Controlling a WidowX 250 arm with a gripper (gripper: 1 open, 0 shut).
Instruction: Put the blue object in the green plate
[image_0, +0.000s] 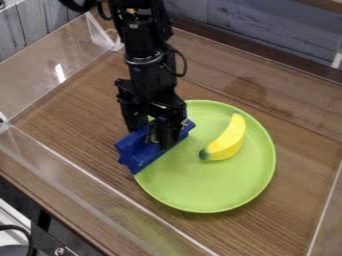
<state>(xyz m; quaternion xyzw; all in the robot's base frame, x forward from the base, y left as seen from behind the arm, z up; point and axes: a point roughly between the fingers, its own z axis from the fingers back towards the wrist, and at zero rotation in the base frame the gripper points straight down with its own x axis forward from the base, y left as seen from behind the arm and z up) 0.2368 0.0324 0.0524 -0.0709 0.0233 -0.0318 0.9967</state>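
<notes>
Block (138, 152): located at the left side of the plate (207, 195), lying slantwise, its near-left end reaching out past the rim and its far-right end over the green. Whether its underside bears on the plate or is held just above it cannot be told from here.

Gripper (163, 128): down over the block, fingers about its middle. The block appears to be held between them, though the dark fingers hide part of the contact.

Banana (225, 137): on the plate, right of the block, apart from it.

Progress: in my judgement, well advanced. The block is gripped and partly over the plate. Outstanding: carry it a little to the right so that the overhanging end comes inside the rim, set it down, let go and withdraw. Caution advised: released as it lies, it may rest tilted on the rim; moved too far right, it may nudge the banana.
</notes>
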